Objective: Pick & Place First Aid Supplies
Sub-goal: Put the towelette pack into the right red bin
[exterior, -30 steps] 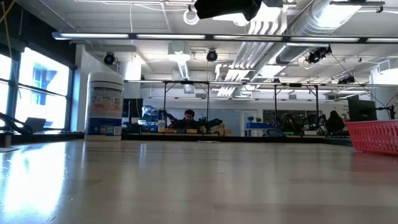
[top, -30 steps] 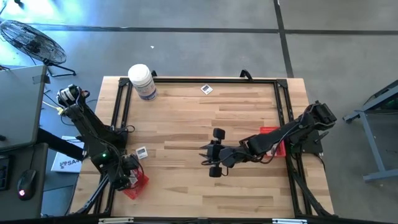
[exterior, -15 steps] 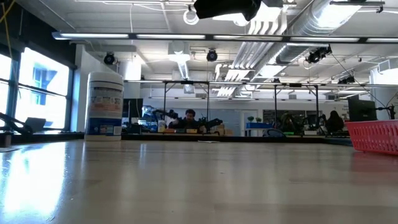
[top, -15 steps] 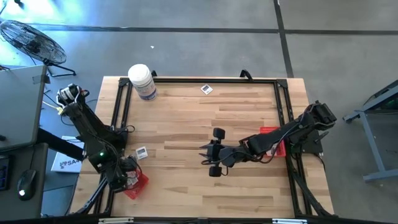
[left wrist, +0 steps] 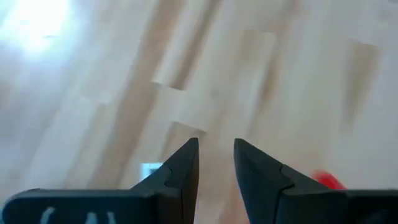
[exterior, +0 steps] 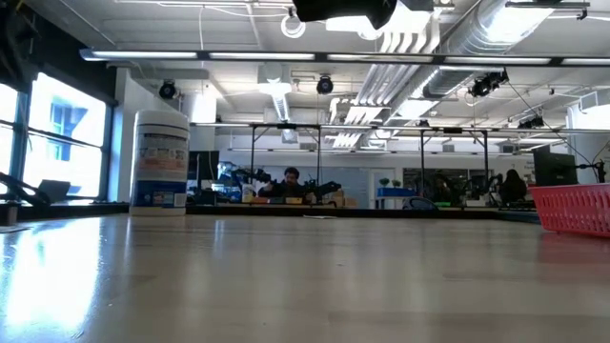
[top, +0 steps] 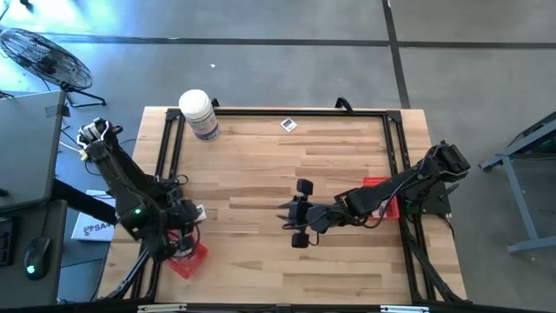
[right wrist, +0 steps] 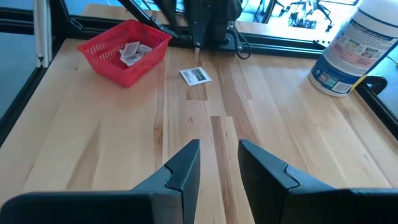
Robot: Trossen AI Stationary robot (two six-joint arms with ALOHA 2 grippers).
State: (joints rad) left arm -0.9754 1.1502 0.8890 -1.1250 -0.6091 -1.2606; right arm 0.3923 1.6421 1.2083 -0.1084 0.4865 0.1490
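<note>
wide open counter mid-board, jar parked at a far corner, red trays hugging both side edges

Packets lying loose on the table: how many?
2. One packet near the far edge, another by the left arm. More sit in the red tray; some may be hidden.

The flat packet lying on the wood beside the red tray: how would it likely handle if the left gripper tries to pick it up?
The packet lies flat on the table, so it probably offers little edge to pinch. It looks thin and light, so it may slide if nudged. Those in the red tray look crumpled, suggesting it bends easily.
</note>
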